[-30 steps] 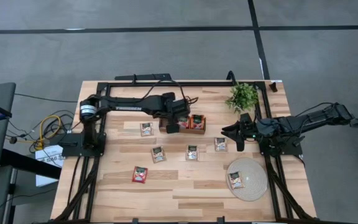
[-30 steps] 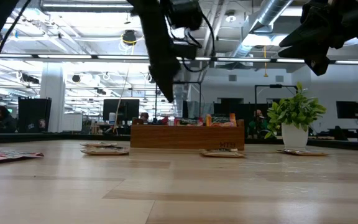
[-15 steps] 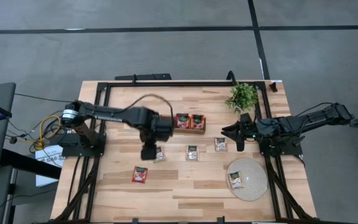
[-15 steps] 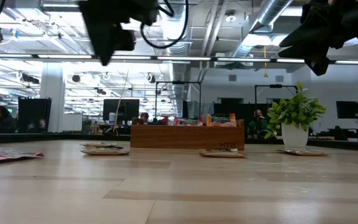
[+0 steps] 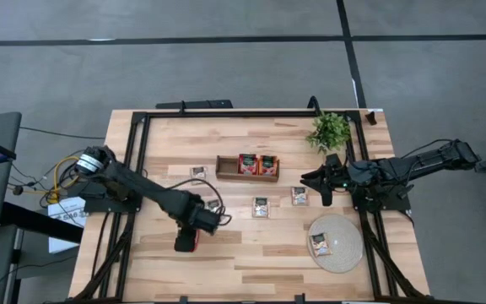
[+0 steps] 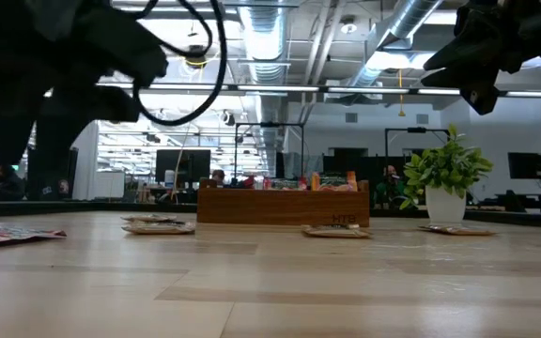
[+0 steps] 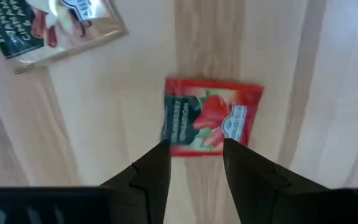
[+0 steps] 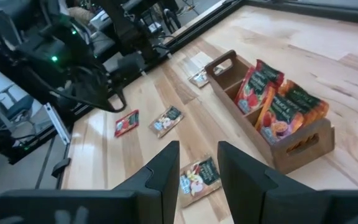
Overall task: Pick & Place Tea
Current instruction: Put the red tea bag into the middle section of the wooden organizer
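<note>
The setting was a large open-plan office or robotics lab: exposed silver ceiling ducts [image 6: 411,23], strip lighting and rows of dark computer monitors [image 6: 181,167] stretched behind the pale wooden worktop [image 5: 251,253], which stood on a smooth grey floor, with yellow and black cables [image 5: 62,173] trailing beside its black metal frame [image 5: 137,152].

High camera looked straight down; low camera sat level on the tabletop [image 6: 346,282]; both showed the wooden box [image 5: 247,166].
</note>
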